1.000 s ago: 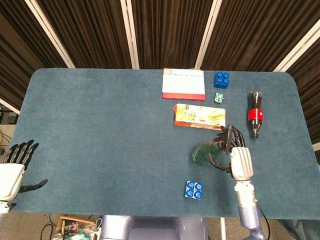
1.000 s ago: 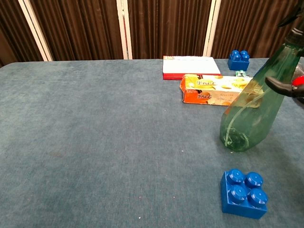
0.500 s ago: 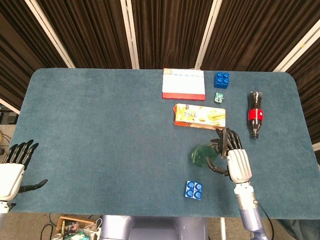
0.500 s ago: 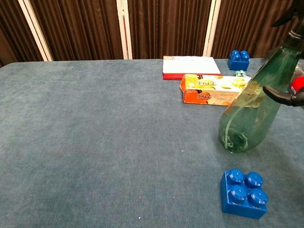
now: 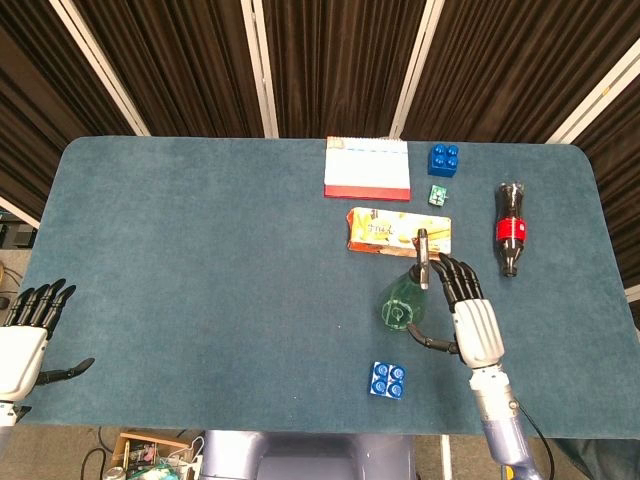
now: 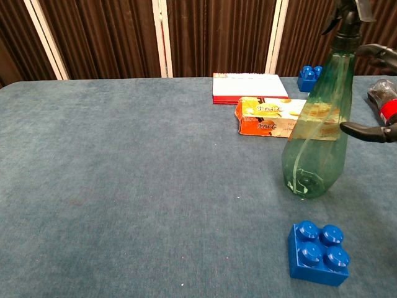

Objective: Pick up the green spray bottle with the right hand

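The green spray bottle [image 5: 405, 300] stands nearly upright on the blue table [image 5: 200, 260], right of centre, and the chest view shows its black nozzle on top of the bottle [image 6: 316, 143]. My right hand [image 5: 470, 320] is just right of it with its fingers stretched out and spread. Its thumb [image 6: 367, 131] reaches toward the bottle's side, and whether it touches I cannot tell. Nothing is gripped. My left hand [image 5: 25, 340] hangs open over the table's near left corner.
A blue brick [image 5: 388, 380] lies just in front of the bottle. Behind it lies an orange snack box [image 5: 398, 231]. A cola bottle [image 5: 511, 228] lies to the right. Further back are a red-and-white box [image 5: 367, 168], another blue brick [image 5: 444, 160] and a small green item [image 5: 438, 194].
The bottle has swung from a lean toward my right hand to nearly upright. The right hand's fingers have straightened and spread away from it. The left hand is unchanged.
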`<state>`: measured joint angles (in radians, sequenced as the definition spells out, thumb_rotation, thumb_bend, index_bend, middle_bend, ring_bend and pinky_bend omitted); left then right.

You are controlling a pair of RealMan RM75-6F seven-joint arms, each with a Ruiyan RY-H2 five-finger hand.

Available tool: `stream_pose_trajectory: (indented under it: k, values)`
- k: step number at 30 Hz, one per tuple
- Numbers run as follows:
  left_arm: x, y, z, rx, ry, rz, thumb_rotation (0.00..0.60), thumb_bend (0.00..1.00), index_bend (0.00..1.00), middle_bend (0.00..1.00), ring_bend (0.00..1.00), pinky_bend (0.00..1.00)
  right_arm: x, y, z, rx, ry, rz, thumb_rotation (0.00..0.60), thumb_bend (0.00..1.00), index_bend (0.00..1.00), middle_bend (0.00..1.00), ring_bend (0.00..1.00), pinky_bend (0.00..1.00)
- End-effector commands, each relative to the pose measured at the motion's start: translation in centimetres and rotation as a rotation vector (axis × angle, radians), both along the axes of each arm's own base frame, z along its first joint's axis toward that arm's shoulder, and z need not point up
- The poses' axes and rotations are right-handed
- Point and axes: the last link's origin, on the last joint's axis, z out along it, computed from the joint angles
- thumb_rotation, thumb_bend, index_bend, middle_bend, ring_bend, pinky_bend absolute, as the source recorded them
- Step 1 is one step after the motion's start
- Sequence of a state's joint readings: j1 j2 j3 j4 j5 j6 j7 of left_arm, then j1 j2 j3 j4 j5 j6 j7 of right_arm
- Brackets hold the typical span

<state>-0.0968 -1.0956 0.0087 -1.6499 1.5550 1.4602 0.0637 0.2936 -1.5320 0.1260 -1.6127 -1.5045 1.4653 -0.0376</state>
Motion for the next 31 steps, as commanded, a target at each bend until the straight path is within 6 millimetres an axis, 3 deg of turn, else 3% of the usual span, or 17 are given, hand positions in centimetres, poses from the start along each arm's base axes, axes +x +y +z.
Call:
stream_pose_trajectory:
  k: [1,10,19,23,28,31]
  values:
    - [0.0,0.0,0.0,0.001,0.000,0.000,0.600,0.00,0.00,0.00,0.00,0.04,0.0,0.2,0.4,-0.009,0.000,0.002,0.600,0.26,0.00,0.00,0.00,0.00]
    - [0.0,-0.1,0.1,0.006,-0.001,0.000,0.600,0.00,0.00,0.00,0.00,0.04,-1.3,1.0,2.1,-0.036,0.024,-0.009,0.600,0.26,0.00,0.00,0.00,0.00]
    - [0.0,-0.3,0.4,0.025,-0.003,0.001,0.600,0.00,0.00,0.00,0.00,0.04,-6.9,4.1,6.1,-0.117,0.362,-0.121,0.600,0.26,0.00,0.00,0.00,0.00]
    - [0.0,-0.4,0.5,0.027,-0.007,-0.009,0.600,0.00,0.00,0.00,0.00,0.04,-9.4,6.1,8.1,-0.141,0.487,-0.266,0.600,0.26,0.00,0.00,0.00,0.00]
    - [-0.1,-0.4,0.3,0.020,-0.005,-0.013,0.600,0.00,0.00,0.00,0.00,0.04,-10.3,6.3,10.4,-0.163,0.475,-0.365,0.600,0.26,0.00,0.00,0.00,0.00]
    - [-0.1,-0.4,0.3,0.018,-0.002,-0.010,0.600,0.00,0.00,0.00,0.00,0.04,-10.3,6.4,10.6,-0.154,0.464,-0.366,0.600,0.26,0.00,0.00,0.00,0.00]
